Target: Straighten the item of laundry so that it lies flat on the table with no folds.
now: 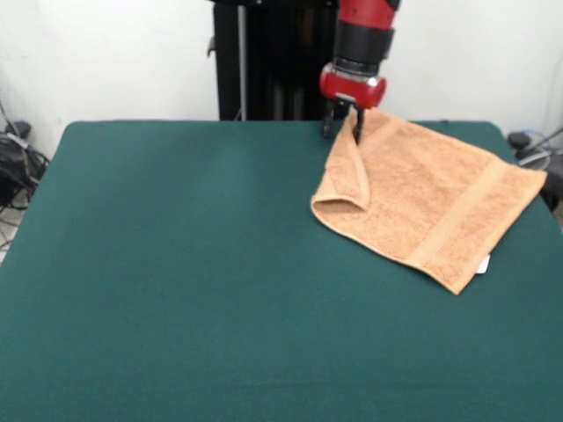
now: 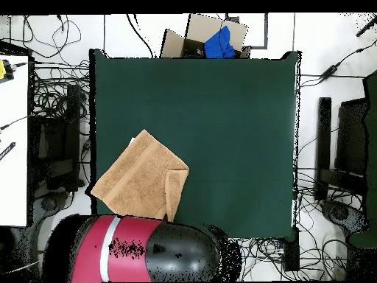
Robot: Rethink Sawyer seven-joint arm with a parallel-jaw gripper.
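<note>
— One towel (image 1: 435, 198) is seen on the table (image 1: 176, 281); where is it placed relative to the end effector (image 1: 342, 123)?

— It is spread out below and to one side of the end effector, with its far corner held right at the fingertips. The corner appears to be pinched between the closed fingers and lifted slightly off the green surface.

— Is the cloth laid flat?

— Not fully. The edge hanging directly beneath the end effector is folded over onto the rest, so a doubled flap is formed there. A woven band is seen along the side farthest from the end effector, and a small white tag (image 1: 483, 263) is shown at that far edge.

— And from overhead?

— The towel (image 2: 143, 180) is seen just beyond the arm (image 2: 147, 254), near one side edge of the table (image 2: 235, 133), its folded strip lying closest to the arm.
</note>
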